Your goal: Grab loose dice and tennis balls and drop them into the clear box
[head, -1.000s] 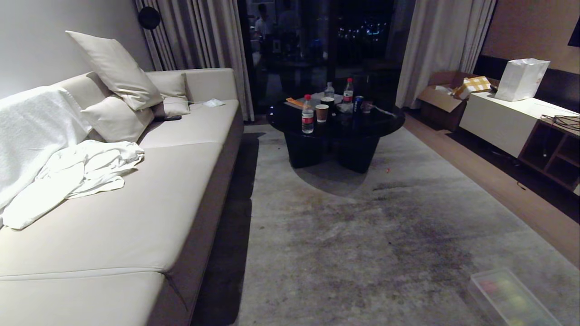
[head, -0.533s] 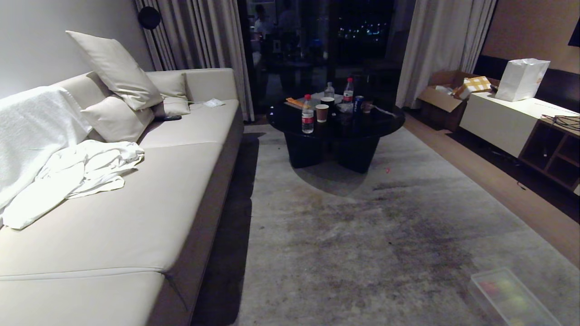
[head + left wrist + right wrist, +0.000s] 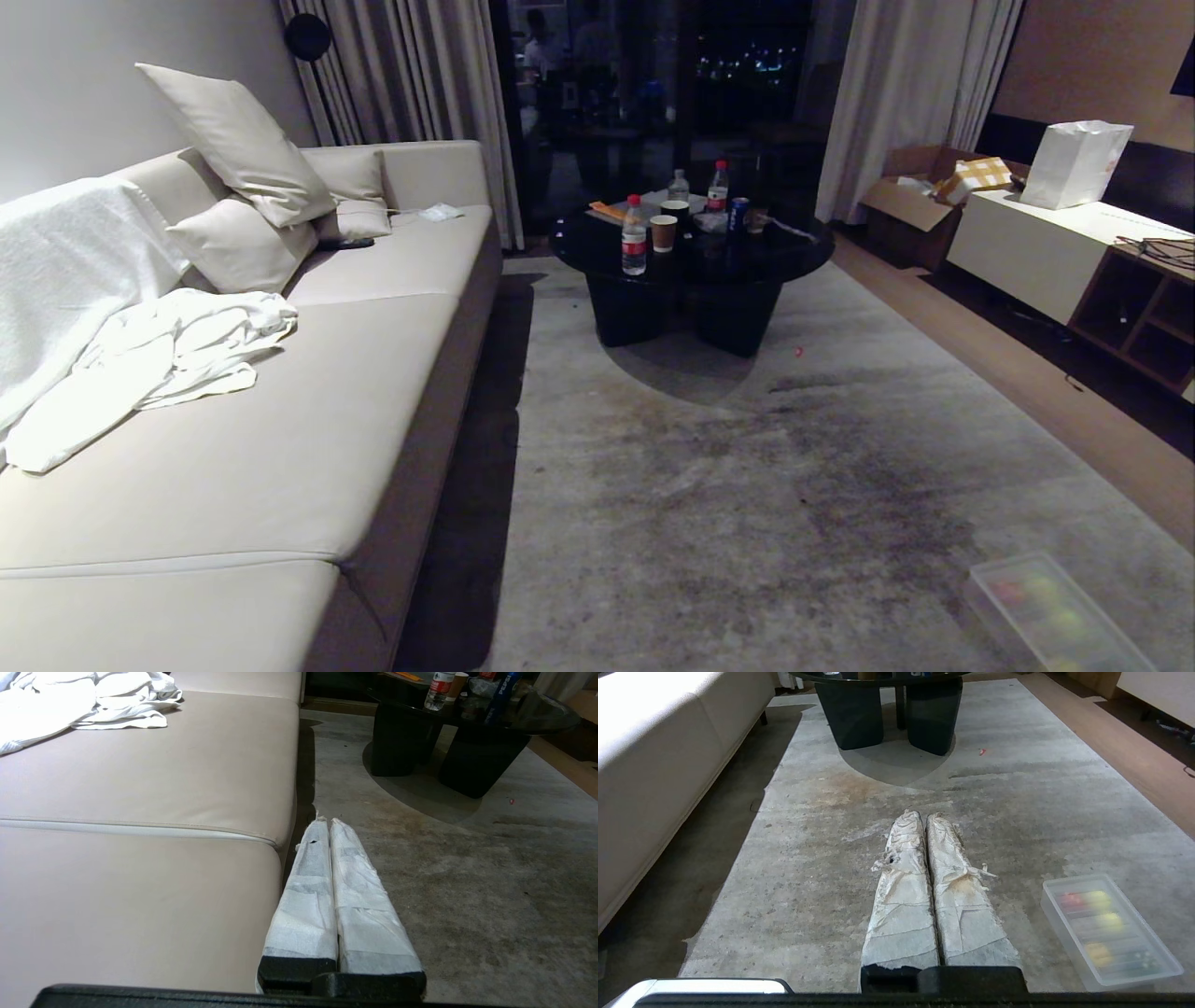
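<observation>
The clear box [image 3: 982,586] stands on the grey rug at my near right, partly cut off by the head view's edge. In the right wrist view the clear box [image 3: 1051,904] lies beside my right gripper [image 3: 923,814], a short way off. Blurred red, yellow and green shapes show through its plastic; I cannot tell dice from tennis balls among them. No loose dice or tennis balls show on the rug or sofa. My right gripper is shut and empty above the rug. My left gripper [image 3: 325,821] is shut and empty next to the sofa's front edge. Neither arm appears in the head view.
A long beige sofa [image 3: 308,420] with pillows and white cloth [image 3: 159,359] fills the left. A black round table [image 3: 691,257] with bottles and cups stands ahead on the rug [image 3: 747,485]. A low white cabinet [image 3: 1046,247] and a cardboard box [image 3: 910,210] line the right wall.
</observation>
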Robot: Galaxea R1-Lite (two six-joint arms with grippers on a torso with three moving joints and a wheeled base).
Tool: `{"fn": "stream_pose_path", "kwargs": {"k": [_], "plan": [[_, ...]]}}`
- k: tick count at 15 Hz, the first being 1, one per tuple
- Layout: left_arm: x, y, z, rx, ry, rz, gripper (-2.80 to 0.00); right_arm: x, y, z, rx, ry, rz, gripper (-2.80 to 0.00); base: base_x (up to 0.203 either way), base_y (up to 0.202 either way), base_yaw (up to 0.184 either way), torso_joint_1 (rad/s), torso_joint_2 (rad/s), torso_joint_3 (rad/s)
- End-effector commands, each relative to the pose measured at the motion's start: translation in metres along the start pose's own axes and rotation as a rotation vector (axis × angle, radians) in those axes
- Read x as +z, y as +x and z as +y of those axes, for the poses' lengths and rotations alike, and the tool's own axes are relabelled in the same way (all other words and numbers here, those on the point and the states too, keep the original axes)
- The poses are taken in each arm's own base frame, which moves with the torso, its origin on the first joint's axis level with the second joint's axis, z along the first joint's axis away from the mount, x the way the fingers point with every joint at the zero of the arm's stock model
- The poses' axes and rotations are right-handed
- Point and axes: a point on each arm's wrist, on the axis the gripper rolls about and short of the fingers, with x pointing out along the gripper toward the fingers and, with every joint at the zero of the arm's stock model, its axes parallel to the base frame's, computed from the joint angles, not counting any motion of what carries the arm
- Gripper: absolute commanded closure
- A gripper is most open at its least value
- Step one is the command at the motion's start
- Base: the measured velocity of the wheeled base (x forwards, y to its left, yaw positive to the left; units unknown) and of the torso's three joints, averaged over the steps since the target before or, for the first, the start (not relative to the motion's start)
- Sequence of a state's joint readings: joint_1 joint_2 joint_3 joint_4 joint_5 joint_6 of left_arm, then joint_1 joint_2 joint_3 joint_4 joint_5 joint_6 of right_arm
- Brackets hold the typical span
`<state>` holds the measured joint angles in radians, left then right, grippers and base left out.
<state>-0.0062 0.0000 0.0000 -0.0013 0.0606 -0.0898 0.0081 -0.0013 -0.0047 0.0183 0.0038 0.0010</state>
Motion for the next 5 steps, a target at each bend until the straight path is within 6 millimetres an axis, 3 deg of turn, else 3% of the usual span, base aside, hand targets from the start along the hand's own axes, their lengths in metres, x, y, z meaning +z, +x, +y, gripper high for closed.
{"fn": "stream_pose_path", "kwargs": {"k": [1,5], "plan": [[-0.0004,0.0001,0.0000,0.001,-0.001,0.001,0.00,0.0000,0.0001,0.0000,-0.001,0.000,0.001,0.00,0.000,0.000,0.000,0.000,0.00,0.000],[-0.0004,0.0001,0.0000,0.001,-0.001,0.001,0.00,0.0000,0.0001,0.0000,0.000,0.004,0.001,0.00,0.000,0.000,0.000,0.000,0.00,0.000]]}}
